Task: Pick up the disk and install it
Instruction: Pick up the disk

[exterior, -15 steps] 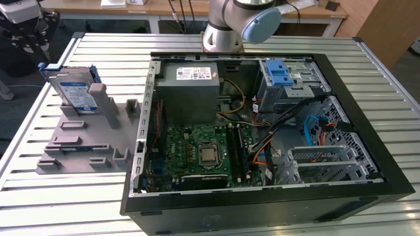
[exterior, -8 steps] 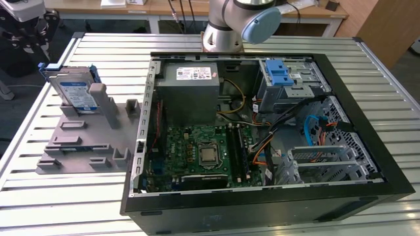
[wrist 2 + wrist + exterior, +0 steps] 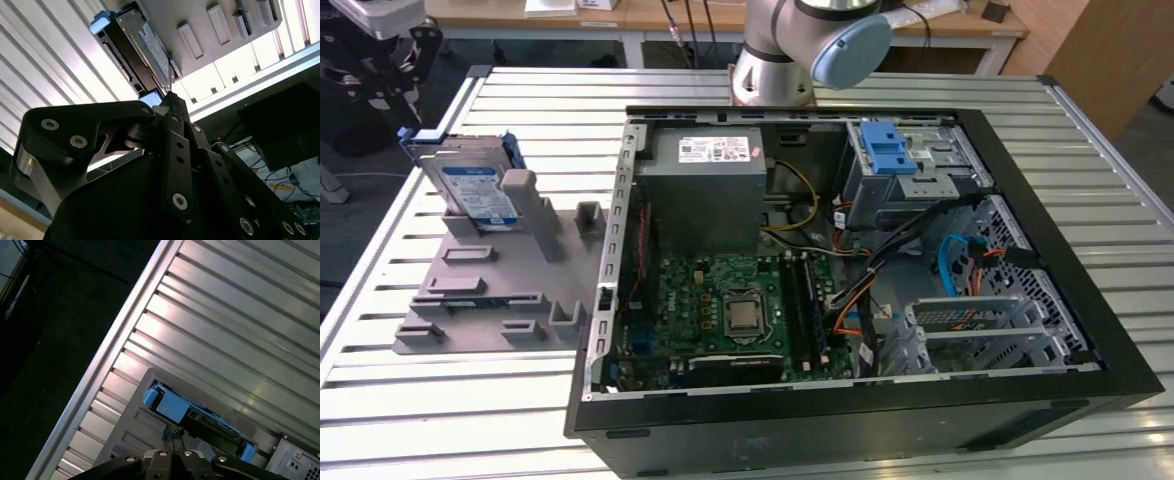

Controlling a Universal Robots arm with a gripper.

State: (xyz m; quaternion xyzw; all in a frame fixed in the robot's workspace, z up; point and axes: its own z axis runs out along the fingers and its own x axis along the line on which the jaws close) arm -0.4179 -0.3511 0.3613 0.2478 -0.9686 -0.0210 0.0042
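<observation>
The disk (image 3: 470, 185) stood upright on its edge in a slot at one end of the grey stand (image 3: 480, 300), its label facing along the stand. In both wrist views the gripper (image 3: 173, 432) hung above the stand, apart from the disk (image 3: 172, 407), its jaws pressed together with nothing between them. The open computer case (image 3: 827, 435) lay just beside the stand, on the exterior view's right, both on the slatted metal table (image 3: 454, 420).

My arm (image 3: 771, 62) behind the computer case (image 3: 854, 432) is silver-grey tube with a pale blue round joint cap (image 3: 851, 50), my pincer (image 3: 170, 97) matte black linkage bars, silver screw heads (image 3: 180, 201) and pins all over.
</observation>
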